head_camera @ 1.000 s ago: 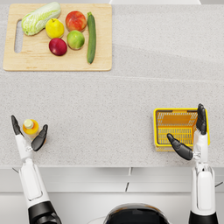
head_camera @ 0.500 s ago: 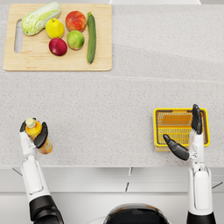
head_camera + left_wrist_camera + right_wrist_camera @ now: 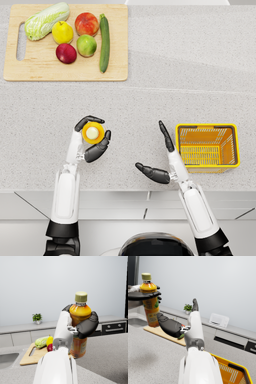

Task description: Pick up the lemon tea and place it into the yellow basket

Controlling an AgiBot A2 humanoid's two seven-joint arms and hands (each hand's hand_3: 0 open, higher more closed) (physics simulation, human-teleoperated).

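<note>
The lemon tea is an orange bottle with a pale cap, seen cap-up from the head view. My left hand grips it around the body and holds it upright above the counter; the bottle and hand show clearly in the left wrist view, and the bottle again in the right wrist view. The yellow basket stands on the counter at the right. My right hand is spread with nothing in it, between the bottle and the basket.
A wooden cutting board lies at the far left with a cabbage, several fruits and a cucumber. The counter's front edge runs just below both hands. A sink sits left of the board.
My left hand has lifted the lemon tea off the counter and carried it right toward the middle. My right hand has swung left, away from the basket. The head view has not shifted.
</note>
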